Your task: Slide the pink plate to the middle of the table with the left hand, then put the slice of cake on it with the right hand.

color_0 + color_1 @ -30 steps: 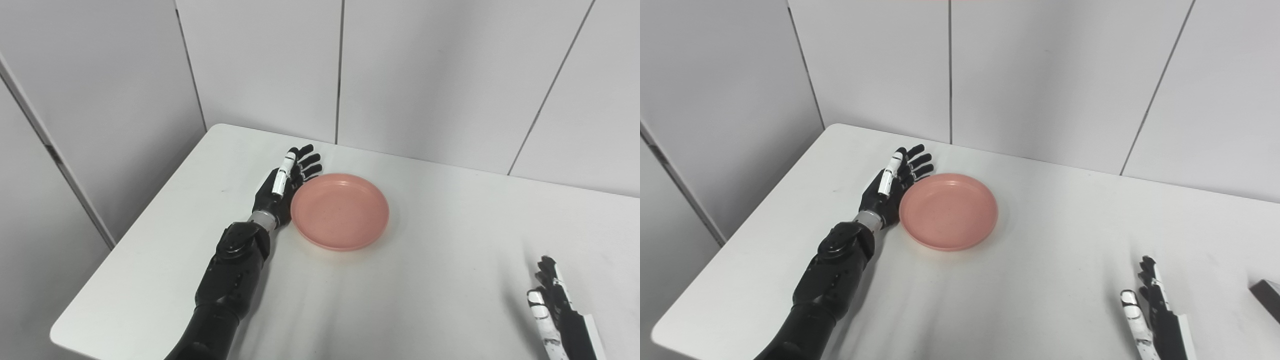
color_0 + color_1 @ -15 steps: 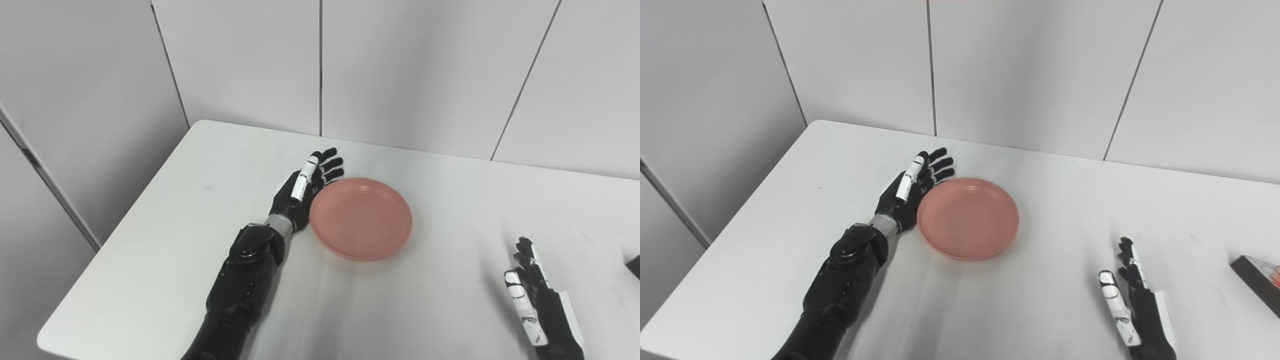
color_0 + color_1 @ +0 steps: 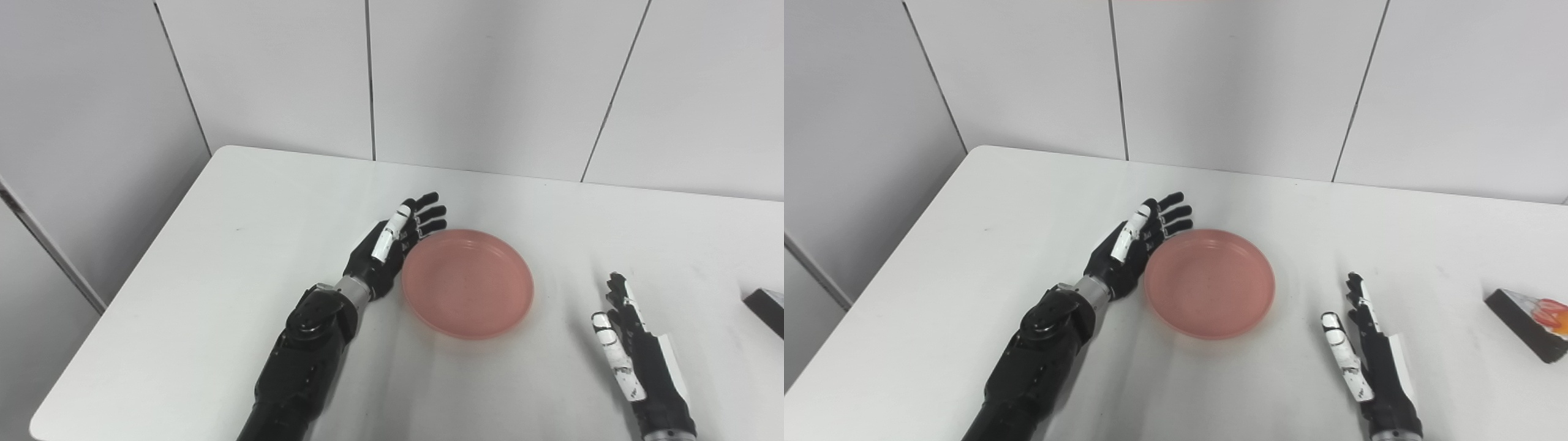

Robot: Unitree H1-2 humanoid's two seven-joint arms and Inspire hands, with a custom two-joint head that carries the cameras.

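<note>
Plate (image 3: 468, 283) slid rightward, touching left hand (image 3: 392, 250)

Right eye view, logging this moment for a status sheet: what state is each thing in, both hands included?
Pink plate: upright, empty, flat on the table.
Slice of cake: on the table at the far right, apart from the plate, untouched.
Left hand: open, fingers straight, set edge-on against the plate's left rim.
Right hand: open, holding nothing, between plate and cake.
Table: white, bearing all of these.
</note>
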